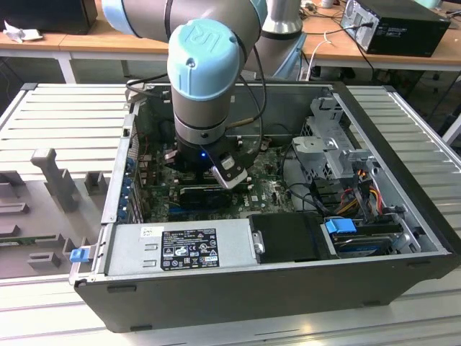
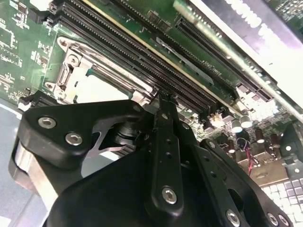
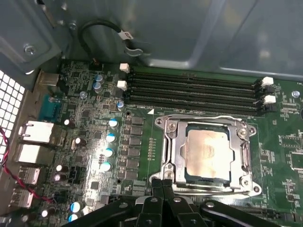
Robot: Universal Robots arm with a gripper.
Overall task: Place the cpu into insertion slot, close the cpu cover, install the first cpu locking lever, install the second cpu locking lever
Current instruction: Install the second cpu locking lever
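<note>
Fingers: pressed together, tips just beside the near edge of the cpu cover; nothing pinched.
Gripper: black linkage lowered inside the open computer case, over the motherboard.
Cpu cover: closed flat on the insertion slot, framing the cpu.
Cpu: seated in the slot, pale metal face showing through the cover's cut-out.
Locking lever: wire bar lying along the cover's far edge.
Memory slots: four long black rows beyond the socket.

Cpu seated under closed cpu cover; gripper jaws together.
</note>
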